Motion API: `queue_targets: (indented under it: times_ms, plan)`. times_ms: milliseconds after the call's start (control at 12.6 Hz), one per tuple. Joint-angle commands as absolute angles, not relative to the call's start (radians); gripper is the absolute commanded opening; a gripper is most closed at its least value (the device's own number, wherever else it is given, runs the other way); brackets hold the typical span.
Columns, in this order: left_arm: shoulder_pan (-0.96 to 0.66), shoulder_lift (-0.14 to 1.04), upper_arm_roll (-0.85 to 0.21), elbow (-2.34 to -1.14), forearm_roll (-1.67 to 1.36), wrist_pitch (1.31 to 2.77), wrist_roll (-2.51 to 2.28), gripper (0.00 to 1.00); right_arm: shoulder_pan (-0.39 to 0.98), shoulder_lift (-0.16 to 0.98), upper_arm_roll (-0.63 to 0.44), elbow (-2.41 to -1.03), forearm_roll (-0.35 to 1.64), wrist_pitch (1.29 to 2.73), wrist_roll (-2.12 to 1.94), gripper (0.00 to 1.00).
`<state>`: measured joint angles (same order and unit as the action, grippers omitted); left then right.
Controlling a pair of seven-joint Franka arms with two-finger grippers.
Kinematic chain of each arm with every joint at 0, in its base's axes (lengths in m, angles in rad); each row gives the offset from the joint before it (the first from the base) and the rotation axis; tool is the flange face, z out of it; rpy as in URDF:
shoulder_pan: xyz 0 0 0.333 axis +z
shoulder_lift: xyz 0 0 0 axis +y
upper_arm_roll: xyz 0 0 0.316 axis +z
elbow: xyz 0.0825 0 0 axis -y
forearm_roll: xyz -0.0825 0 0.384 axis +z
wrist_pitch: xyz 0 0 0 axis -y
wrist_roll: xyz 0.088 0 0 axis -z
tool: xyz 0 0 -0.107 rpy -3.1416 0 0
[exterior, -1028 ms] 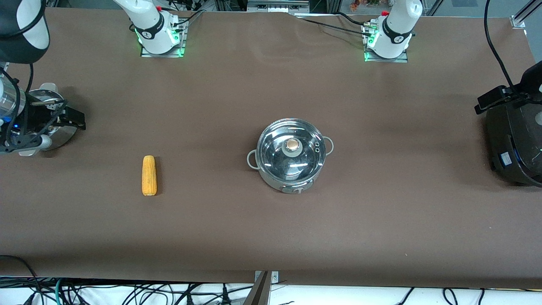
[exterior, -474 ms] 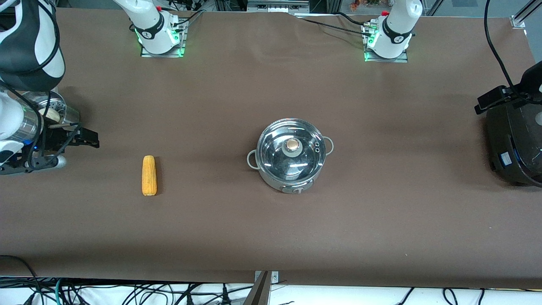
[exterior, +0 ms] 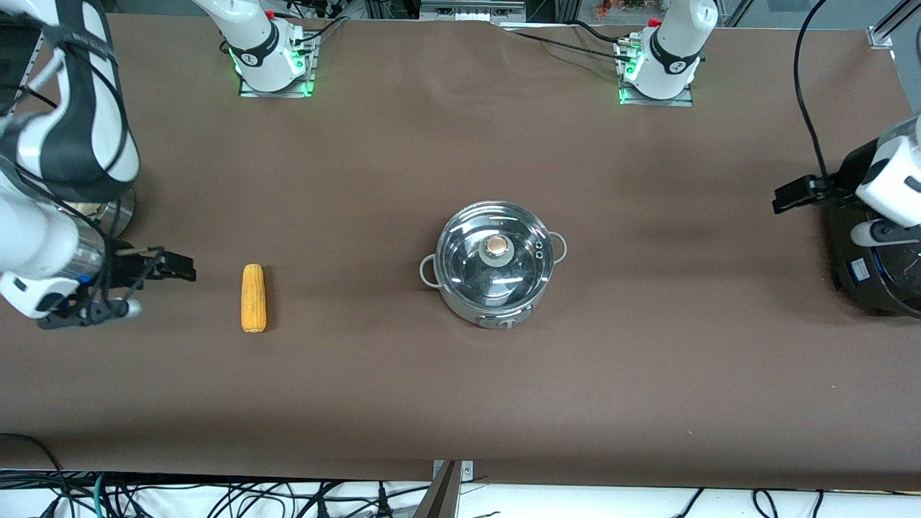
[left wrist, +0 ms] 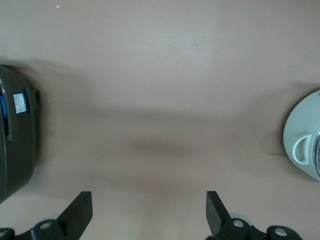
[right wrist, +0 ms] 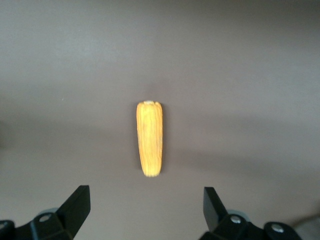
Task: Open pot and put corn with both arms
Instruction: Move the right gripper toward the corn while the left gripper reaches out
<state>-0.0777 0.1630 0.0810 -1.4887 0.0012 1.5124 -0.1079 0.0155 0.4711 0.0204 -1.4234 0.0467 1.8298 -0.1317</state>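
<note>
The steel pot (exterior: 496,280) stands mid-table with its glass lid (exterior: 471,262) on and the copper knob (exterior: 496,247) on top. Its loop handle shows in the left wrist view (left wrist: 301,148). The corn (exterior: 253,298) lies on the brown cloth toward the right arm's end, and it shows ahead of the fingers in the right wrist view (right wrist: 150,138). My right gripper (exterior: 176,267) is open and empty beside the corn, apart from it (right wrist: 145,210). My left gripper (exterior: 790,196) is open and empty by the rice cooker (left wrist: 148,212), well short of the pot.
A big black rice cooker (exterior: 874,266) stands at the left arm's end of the table (left wrist: 15,145). A steel steamer basket (exterior: 115,212) is mostly hidden under the right arm. Bare brown cloth (exterior: 374,374) lies between corn and pot.
My right gripper has moved from over the steamer basket toward the corn. My left gripper has moved a little from the rice cooker toward the pot. Pot and corn have not moved.
</note>
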Motion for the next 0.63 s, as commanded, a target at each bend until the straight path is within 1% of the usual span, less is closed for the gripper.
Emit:
queue_targets:
  times_ms: [0, 158, 316, 395, 553]
  plan:
    - [-0.077, 0.173, 0.062, -1.479, -0.021, 1.538, -0.107, 1.0, 0.021, 0.564, 0.023, -1.417, 0.067, 1.916, -0.126, 1.0]
    - [-0.081, 0.205, 0.041, -1.479, -0.108, 1.583, -0.139, 0.99, 0.025, 0.629, 0.023, -1.424, 0.067, 1.985, -0.126, 1.0]
    - [-0.1, 0.245, 0.04, -1.476, -0.191, 1.64, -0.225, 0.98, 0.029, 0.647, 0.025, -1.44, 0.067, 1.993, -0.126, 1.0]
    - [-0.126, 0.265, 0.026, -1.471, -0.192, 1.657, -0.25, 0.98, 0.029, 0.649, 0.025, -1.469, 0.067, 2.021, -0.126, 1.0]
    - [-0.176, 0.305, -0.009, -1.467, -0.19, 1.696, -0.392, 0.96, 0.029, 0.644, 0.025, -1.564, 0.066, 2.129, -0.127, 1.0]
